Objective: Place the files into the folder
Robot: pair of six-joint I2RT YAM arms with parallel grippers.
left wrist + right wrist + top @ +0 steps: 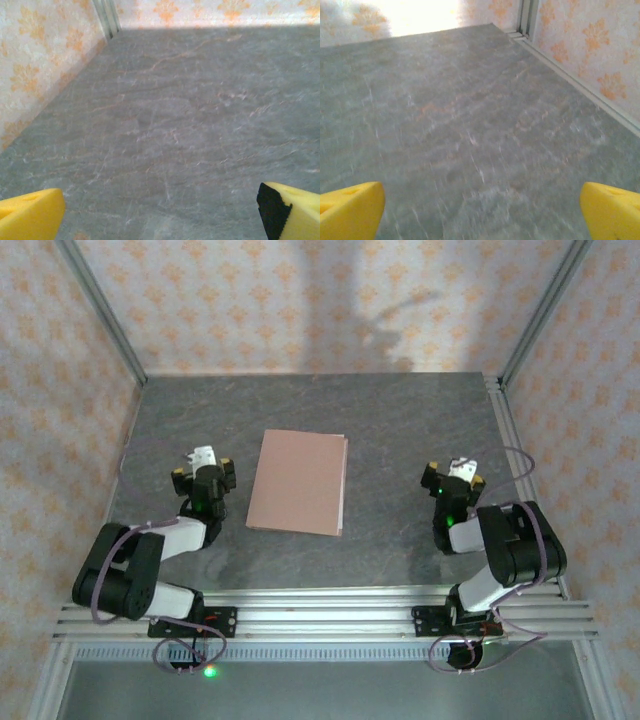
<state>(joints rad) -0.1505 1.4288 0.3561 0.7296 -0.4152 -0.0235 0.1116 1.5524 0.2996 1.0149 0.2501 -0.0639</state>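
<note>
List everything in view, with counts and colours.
folder: one, pinkish-brown, closed, lying flat mid-table
table: one, grey marbled
walls: cream with orange motifs, on three sides
frame rails: silver, along the near edge
arms: two, black and white, bases on the rails
left fingers: two, yellow, open, over bare table left of the folder
right fingers: two, yellow, open, over bare table right of the folder

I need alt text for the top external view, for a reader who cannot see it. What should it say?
A closed pinkish-brown folder lies flat in the middle of a grey stone-patterned table, between two black robot arms. The left gripper and the right gripper are on either side of it, both open, empty and apart from it.
</note>
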